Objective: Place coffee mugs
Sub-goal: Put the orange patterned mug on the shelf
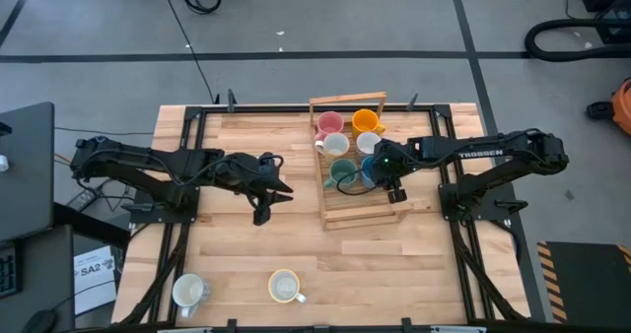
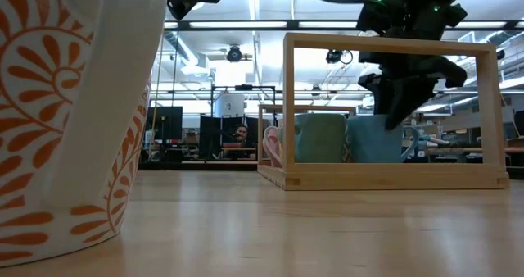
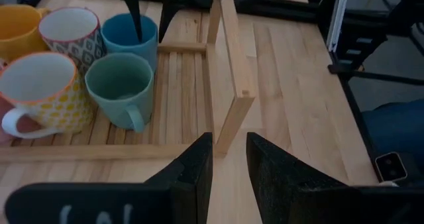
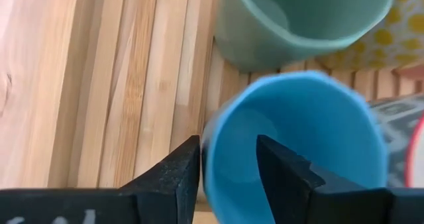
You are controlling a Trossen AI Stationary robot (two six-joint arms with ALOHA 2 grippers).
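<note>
A wooden tray point(image 1: 347, 218) holds six mugs: pink point(image 1: 328, 123), orange point(image 1: 365, 121), two white patterned ones point(image 1: 335, 144), green point(image 1: 343, 170) and blue point(image 1: 373, 167). All of them stand upright on its slats. My right gripper point(image 1: 391, 182) is open at the blue mug point(image 4: 298, 138), one finger inside it and one outside its wall. My left gripper point(image 1: 283, 188) hovers left of the tray, empty, with a narrow gap between its fingers point(image 3: 229, 164). Two more white mugs point(image 1: 187, 291) point(image 1: 285, 287) stand upright near the table's near edge. My right gripper comes at the blue mug from above, pointing down, and straddles its rim point(image 4: 213, 159) on the side toward the table's near right. The outer finger point(image 4: 180, 174) lies close against the wall; whether it touches I cannot tell. The mug stands on the tray floor.
The tray has a tall wooden frame at each end, the near one close beside my right gripper point(image 2: 401, 105). In the low view, the orange-patterned white mug point(image 2: 74, 113) fills the left side. Bare tabletop lies between the tray and the near mugs. A person sits in the room behind.
</note>
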